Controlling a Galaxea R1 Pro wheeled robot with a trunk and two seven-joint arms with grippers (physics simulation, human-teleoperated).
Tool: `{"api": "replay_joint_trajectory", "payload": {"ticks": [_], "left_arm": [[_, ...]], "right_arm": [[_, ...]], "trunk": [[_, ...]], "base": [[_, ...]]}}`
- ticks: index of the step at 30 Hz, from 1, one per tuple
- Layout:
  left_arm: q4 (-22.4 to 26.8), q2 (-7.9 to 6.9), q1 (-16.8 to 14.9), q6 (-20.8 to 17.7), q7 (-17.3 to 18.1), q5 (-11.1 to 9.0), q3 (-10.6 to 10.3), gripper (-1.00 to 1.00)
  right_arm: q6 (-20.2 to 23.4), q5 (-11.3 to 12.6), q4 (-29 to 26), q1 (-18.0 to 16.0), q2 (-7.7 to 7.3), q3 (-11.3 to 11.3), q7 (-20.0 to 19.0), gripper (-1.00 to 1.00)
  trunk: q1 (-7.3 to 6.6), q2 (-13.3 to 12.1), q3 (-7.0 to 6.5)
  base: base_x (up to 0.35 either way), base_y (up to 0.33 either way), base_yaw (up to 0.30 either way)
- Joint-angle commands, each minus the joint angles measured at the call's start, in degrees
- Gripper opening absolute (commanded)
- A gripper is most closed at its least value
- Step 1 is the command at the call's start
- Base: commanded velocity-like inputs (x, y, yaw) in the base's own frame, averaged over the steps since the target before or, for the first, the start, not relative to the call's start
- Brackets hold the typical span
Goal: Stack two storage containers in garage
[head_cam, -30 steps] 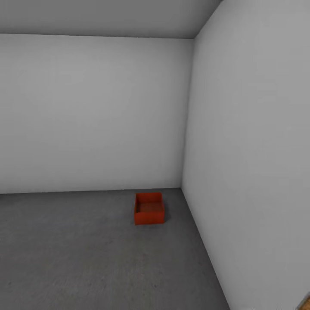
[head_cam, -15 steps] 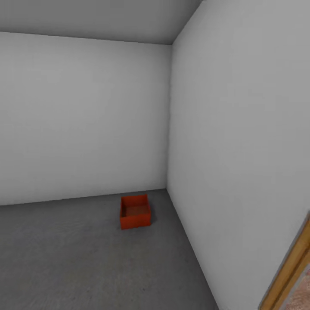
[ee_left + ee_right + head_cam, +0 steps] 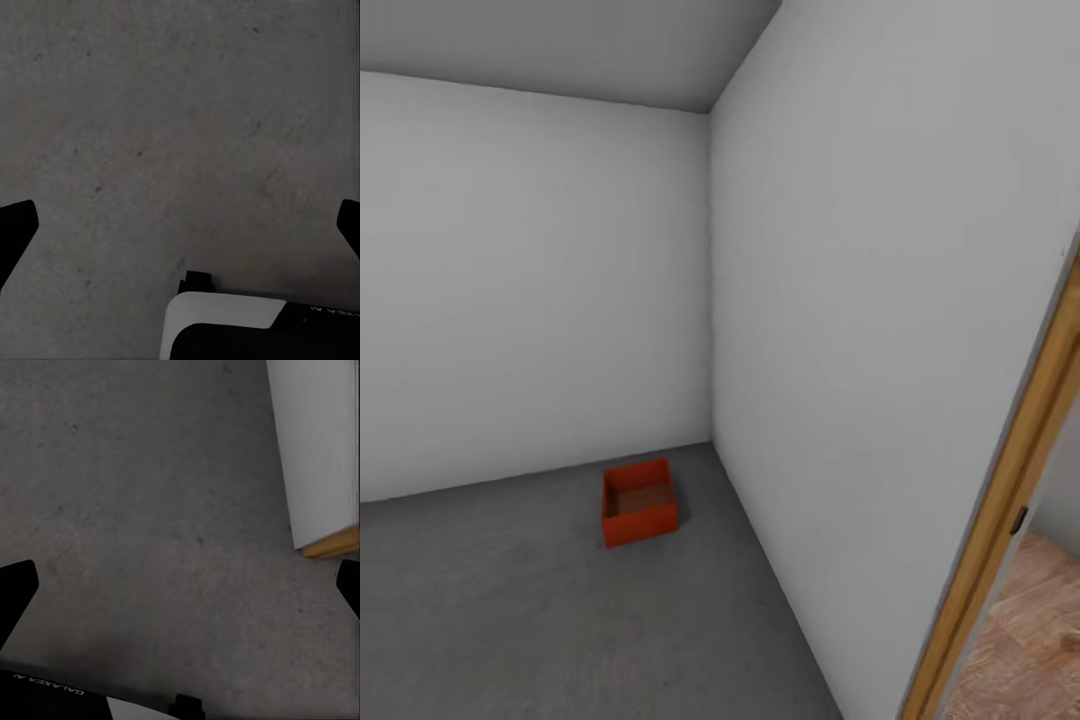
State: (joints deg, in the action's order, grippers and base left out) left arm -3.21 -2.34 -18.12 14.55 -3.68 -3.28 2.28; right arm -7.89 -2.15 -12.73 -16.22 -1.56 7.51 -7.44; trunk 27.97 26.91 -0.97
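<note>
Orange-red, your one bin (image 3: 639, 503) sits on the concrete floor (image 3: 510, 600) near the corner. Both end effectors (image 3: 180, 225) (image 3: 180, 585) hang spread wide, holding nothing.

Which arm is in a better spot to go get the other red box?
Right, probably, barely: door frame sits near the right gripper. Both jaws open, empty, over the floor.

The wooden door frame (image 3: 1010, 500) is cut off by the right edge. Of each tool, left (image 3: 180, 225) and right (image 3: 180, 585), only dark fingertips at the picture's edges are seen.
</note>
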Motion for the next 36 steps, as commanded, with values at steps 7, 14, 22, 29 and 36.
{"api": "replay_joint_trajectory", "payload": {"ticks": [7, 14, 22, 29, 36], "left_arm": [[-0.27, -0.02, -0.07, 0.53, 0.07, -0.32, 0.18, 1.0], [-0.25, -0.03, -0.07, 0.52, 0.07, -0.32, 0.18, 1.0], [-0.31, -0.03, -0.07, 0.51, 0.07, -0.32, 0.18, 1.0], [-0.31, -0.04, -0.07, 0.48, 0.07, -0.32, 0.18, 1.0], [-0.31, -0.12, -0.07, 0.47, 0.07, -0.32, 0.18, 1.0]], "right_arm": [[-0.2, -0.23, 0.07, -0.04, -0.02, 0.16, -0.03, 1.0], [-0.2, -0.23, 0.07, -0.04, -0.02, 0.17, -0.03, 1.0], [-0.2, -0.23, 0.07, -0.04, -0.02, 0.19, -0.03, 1.0], [-0.2, -0.23, 0.07, -0.04, -0.02, 0.18, -0.03, 1.0], [-0.2, -0.23, 0.07, -0.04, -0.02, 0.19, -0.03, 1.0]], "trunk": [[-0.21, -0.39, -0.38], [-0.21, -0.39, -0.39], [-0.21, -0.39, -0.29], [-0.21, -0.39, -0.14], [-0.21, -0.39, 0.01]], "base": [[0.0, 0.0, -0.287], [0.0, 0.0, -0.298], [0.0, 0.0, -0.292], [0.0, 0.0, -0.289], [0.0, 0.0, -0.289]]}}
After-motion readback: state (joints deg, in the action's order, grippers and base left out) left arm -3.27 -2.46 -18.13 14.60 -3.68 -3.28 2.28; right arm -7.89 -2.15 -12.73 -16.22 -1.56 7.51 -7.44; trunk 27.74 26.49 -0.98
